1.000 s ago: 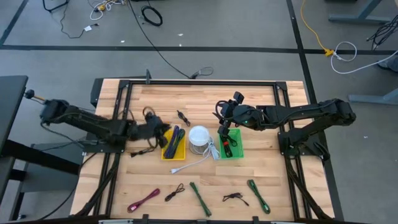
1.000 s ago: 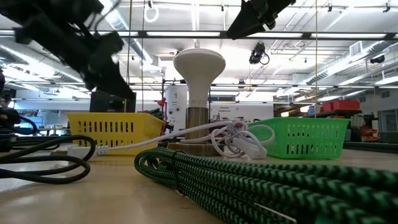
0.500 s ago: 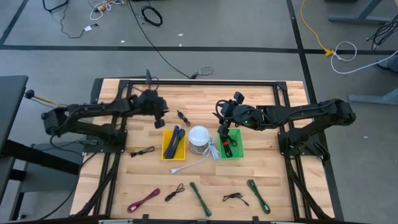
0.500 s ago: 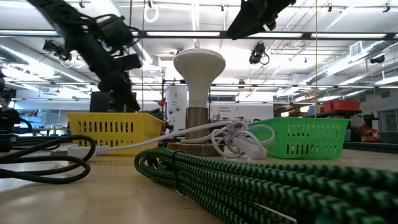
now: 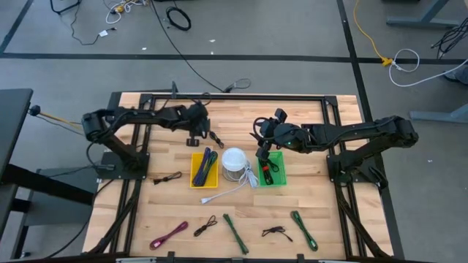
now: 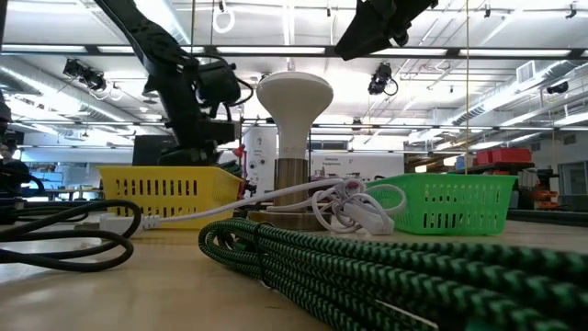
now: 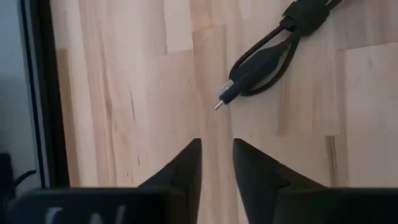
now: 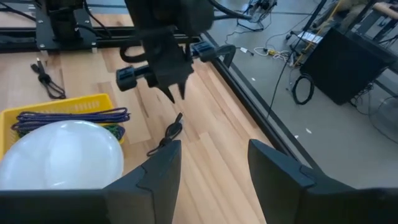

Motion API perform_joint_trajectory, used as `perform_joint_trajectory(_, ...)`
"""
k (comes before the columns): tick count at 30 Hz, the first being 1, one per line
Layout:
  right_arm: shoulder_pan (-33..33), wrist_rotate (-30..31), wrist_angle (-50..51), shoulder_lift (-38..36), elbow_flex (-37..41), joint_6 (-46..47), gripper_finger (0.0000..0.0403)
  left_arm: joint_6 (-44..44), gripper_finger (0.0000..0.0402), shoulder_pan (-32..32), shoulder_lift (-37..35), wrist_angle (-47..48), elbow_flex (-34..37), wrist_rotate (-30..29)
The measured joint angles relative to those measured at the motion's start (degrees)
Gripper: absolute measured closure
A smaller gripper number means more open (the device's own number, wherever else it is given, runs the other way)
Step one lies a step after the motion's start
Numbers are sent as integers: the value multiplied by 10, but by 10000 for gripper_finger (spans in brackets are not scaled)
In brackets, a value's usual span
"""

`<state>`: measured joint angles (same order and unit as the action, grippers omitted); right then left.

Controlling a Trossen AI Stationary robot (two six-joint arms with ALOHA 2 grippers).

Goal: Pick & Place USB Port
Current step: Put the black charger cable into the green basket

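A short black USB cable (image 5: 214, 137) lies flat on the wood beyond the yellow basket (image 5: 194, 179). In the left wrist view its metal plug end (image 7: 222, 99) points toward my fingers. My left gripper (image 5: 197, 131) (image 7: 217, 146) hangs over bare wood just left of that cable, fingers pointing down with a narrow gap, touching nothing. From the right wrist view it (image 8: 176, 93) stands above the cable (image 8: 171, 130). My right gripper (image 5: 263, 152) (image 8: 214, 155) waits open and empty above the green basket (image 5: 281, 177).
A white dome-topped stand (image 5: 234, 161) with a white cord sits between the baskets. The yellow basket holds dark and purple cables, the green one a cable. Pink, black and green cables (image 5: 235, 232) lie along the near edge, one black cable (image 5: 167, 177) left of the yellow basket.
My left arm has swung down from above the table left of the yellow basket, toward the far edge and then right. Its gripper now stands beside the black cable beyond the basket. The right arm and all cables have kept still.
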<state>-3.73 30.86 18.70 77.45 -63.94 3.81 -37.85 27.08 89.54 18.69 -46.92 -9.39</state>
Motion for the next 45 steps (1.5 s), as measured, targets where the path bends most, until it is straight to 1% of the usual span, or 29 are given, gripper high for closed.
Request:
perform_joint_trajectory(5, 0, -3, 5, 3, 0, 0, 214, -4, 248, -10, 6, -6, -7, -14)
perform_joint_trajectory(8, 0, -3, 5, 8, -1, 0, 214, -28, 222, -14, 6, -3, -7, -13)
perform_joint_trajectory(11, 0, -4, 7, 11, 0, 0, 214, -67, 208, -20, 12, -5, -7, 2)
perform_joint_trajectory(15, 0, -4, 12, 13, 0, 0, 214, -107, 203, -32, 16, -19, -7, 2)
perform_joint_trajectory(21, 0, -4, 10, 13, 0, 0, 214, -126, 209, -39, 16, -63, -7, 4)
perform_joint_trajectory(25, 0, -4, 11, 13, 0, 1, 214, -149, 211, -39, 23, -58, -7, 23)
perform_joint_trajectory(27, 0, -4, 11, 13, 0, 1, 214, -153, 211, -39, 29, -38, -6, 34)
perform_joint_trajectory(35, 0, -5, 7, 13, 0, 3, 214, -160, 211, -41, 69, -64, -7, 34)
perform_joint_trajectory(40, 0, -18, 7, 13, 0, 4, 214, -176, 216, -41, 87, -68, -9, 31)
perform_joint_trajectory(42, 0, -18, 7, 13, 0, 4, 214, -176, 234, -41, 87, -67, -9, 23)
perform_joint_trajectory(43, 0, -18, 7, 13, 0, 4, 214, -174, 251, -42, 87, -66, -8, 18)
perform_joint_trajectory(45, 0, -18, 7, 13, 0, 4, 214, -170, 302, -41, 86, -72, -8, 5)
